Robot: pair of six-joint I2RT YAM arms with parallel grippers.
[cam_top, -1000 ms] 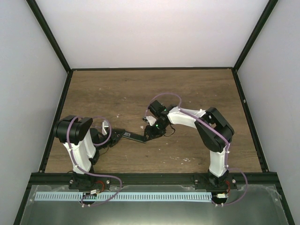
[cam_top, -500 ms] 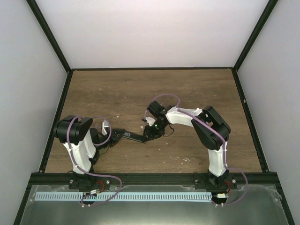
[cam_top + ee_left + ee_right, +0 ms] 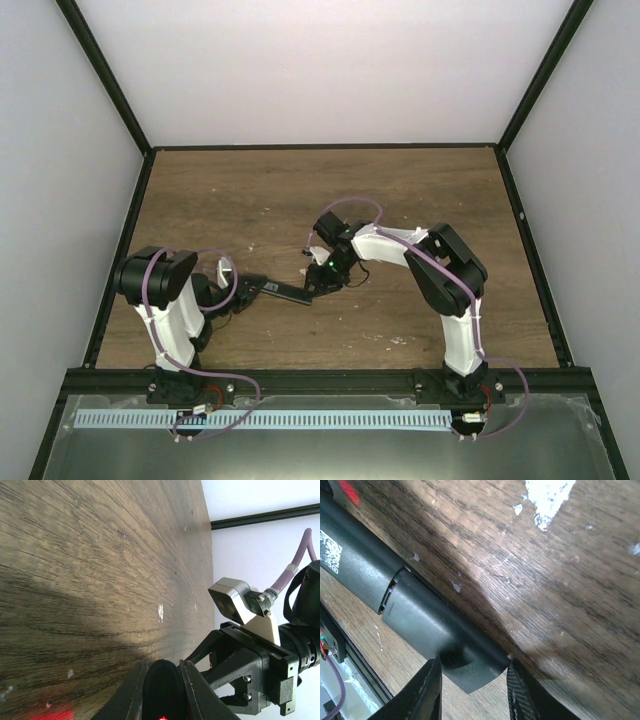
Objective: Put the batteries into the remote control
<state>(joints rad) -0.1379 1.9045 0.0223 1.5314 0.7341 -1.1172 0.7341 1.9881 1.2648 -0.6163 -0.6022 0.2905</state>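
The remote control (image 3: 285, 291), a slim black bar, lies level just above the wooden table between my two grippers. My left gripper (image 3: 250, 290) is shut on its left end; in the left wrist view the rounded black end (image 3: 162, 692) fills the gap between the fingers (image 3: 131, 695). My right gripper (image 3: 318, 283) has its fingers (image 3: 520, 690) against both sides of the other end (image 3: 465, 665). A seam (image 3: 390, 590) crosses the remote's back, with a thin gap beside the end section. The batteries are out of view.
White specks of debris (image 3: 395, 340) lie on the wood near the front, and a white patch (image 3: 547, 495) lies beyond the remote. My right arm's wrist (image 3: 250, 675) is close in front of the left gripper. Black frame rails (image 3: 120, 260) border the table.
My right arm has shifted a little to the left and its jaws have narrowed slightly on the remote's end. The left arm has not moved.
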